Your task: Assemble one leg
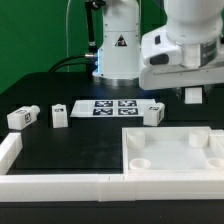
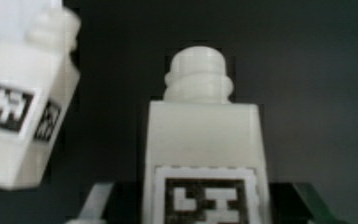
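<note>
In the wrist view a white leg (image 2: 202,130) with a black-and-white tag on its face stands lengthwise between my fingers, rounded peg end pointing away. The fingers (image 2: 108,203) press close on both of its sides. My gripper (image 2: 206,205) looks shut on it. A second leg (image 2: 25,100) lies tilted just beside it. In the exterior view my gripper (image 1: 192,96) hangs low behind the tray-like piece at the right, and the held leg shows as a white block just under it. Three more legs lie on the table: one (image 1: 152,113) near the gripper and two (image 1: 60,114) (image 1: 22,117) at the exterior view's left.
The large white square tray-like piece (image 1: 170,172) with round sockets lies at the front right. The marker board (image 1: 108,107) lies flat in the middle. A white L-shaped rail (image 1: 50,185) runs along the front and left. The robot base (image 1: 118,45) stands behind.
</note>
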`<move>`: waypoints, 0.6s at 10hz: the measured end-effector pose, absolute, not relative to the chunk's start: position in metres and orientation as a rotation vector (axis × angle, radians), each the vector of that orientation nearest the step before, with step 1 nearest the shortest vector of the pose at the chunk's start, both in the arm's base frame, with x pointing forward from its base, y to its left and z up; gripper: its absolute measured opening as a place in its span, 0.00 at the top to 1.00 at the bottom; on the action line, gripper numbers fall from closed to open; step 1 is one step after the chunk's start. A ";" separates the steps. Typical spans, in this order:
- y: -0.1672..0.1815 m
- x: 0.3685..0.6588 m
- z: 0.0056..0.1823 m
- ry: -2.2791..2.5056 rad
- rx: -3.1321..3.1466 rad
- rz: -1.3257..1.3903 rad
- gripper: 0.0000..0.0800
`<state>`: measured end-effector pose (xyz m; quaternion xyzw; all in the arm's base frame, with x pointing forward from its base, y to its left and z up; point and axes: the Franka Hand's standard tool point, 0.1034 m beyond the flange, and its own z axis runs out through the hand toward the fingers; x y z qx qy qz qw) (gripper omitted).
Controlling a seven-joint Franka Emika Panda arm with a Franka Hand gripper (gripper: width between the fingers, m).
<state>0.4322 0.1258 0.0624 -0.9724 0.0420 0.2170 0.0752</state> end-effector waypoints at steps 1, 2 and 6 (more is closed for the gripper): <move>0.123 0.440 0.068 0.107 -2.947 0.568 0.64; 0.121 0.455 0.077 0.099 -2.981 0.394 0.64; 0.117 0.492 0.117 0.114 -3.002 -0.089 0.64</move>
